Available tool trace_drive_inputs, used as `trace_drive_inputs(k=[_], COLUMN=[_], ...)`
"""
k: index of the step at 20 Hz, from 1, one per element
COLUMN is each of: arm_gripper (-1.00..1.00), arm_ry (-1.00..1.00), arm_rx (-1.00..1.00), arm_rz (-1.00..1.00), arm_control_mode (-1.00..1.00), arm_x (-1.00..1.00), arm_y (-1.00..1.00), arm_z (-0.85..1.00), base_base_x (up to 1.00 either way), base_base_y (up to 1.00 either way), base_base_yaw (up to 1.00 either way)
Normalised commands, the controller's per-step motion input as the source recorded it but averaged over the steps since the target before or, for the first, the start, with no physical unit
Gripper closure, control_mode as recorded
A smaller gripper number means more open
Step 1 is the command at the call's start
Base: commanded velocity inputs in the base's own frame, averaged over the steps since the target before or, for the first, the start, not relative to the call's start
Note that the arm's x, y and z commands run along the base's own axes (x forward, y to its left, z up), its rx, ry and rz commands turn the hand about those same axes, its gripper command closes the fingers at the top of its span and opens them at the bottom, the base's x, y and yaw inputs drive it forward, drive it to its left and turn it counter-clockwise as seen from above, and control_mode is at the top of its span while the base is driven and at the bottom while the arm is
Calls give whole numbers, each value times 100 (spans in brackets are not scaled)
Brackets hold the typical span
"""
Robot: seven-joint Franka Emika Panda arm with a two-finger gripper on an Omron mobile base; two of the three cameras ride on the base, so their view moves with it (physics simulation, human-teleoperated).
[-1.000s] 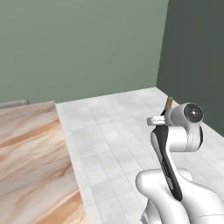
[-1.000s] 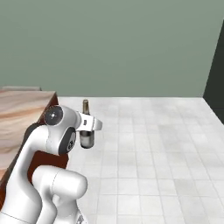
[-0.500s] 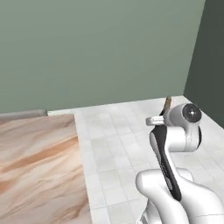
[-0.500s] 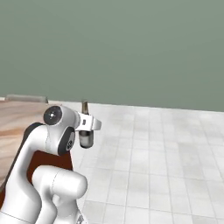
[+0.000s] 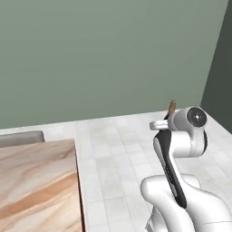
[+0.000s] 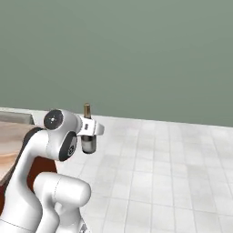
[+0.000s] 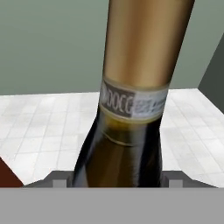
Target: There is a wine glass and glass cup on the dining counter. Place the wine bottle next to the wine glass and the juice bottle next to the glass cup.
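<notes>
The wine bottle (image 6: pixel 88 139) is dark glass with a brownish top, and it hangs upright above the tiled floor. My gripper (image 6: pixel 89 130) is shut on its body, just right of my arm's big joint. In the hand view its neck and pale label band (image 7: pixel 131 87) rise close in front of my gripper (image 7: pixel 117 183), a finger on each side of its shoulder. From the left base view its brownish top (image 5: pixel 171 107) pokes up behind my arm. An end of the dining counter (image 5: pixel 36 181) lies to the left. The wine glass, glass cup and juice bottle are out of view.
A grey flat object (image 5: pixel 20 137) sits just past the counter's far end. The counter's red-brown base (image 6: pixel 43 168) shows behind my arm. Pale floor tiles (image 6: pixel 173 173) stretch ahead and right to a green wall (image 5: pixel 113 54), with a darker wall (image 5: pixel 222 81) at the right.
The whole picture has shifted, so the base has moved: the counter's end has slid nearer and the dark wall rightward in the left base view. The bottle stays in the gripper as before.
</notes>
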Motion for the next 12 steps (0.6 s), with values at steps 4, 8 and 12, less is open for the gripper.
trace_drive_inputs(k=[4, 8, 12], arm_gripper=[100, 100, 100], arm_ry=[0, 0, 0], arm_rx=[0, 0, 0], arm_rz=[0, 0, 0], arm_control_mode=[100, 100, 100], arm_x=[0, 0, 0], arm_y=[0, 0, 0], arm_z=[0, 0, 0], base_base_x=[79, 80, 80], base_base_y=[-36, -33, -32], base_base_yaw=[6, 9, 11])
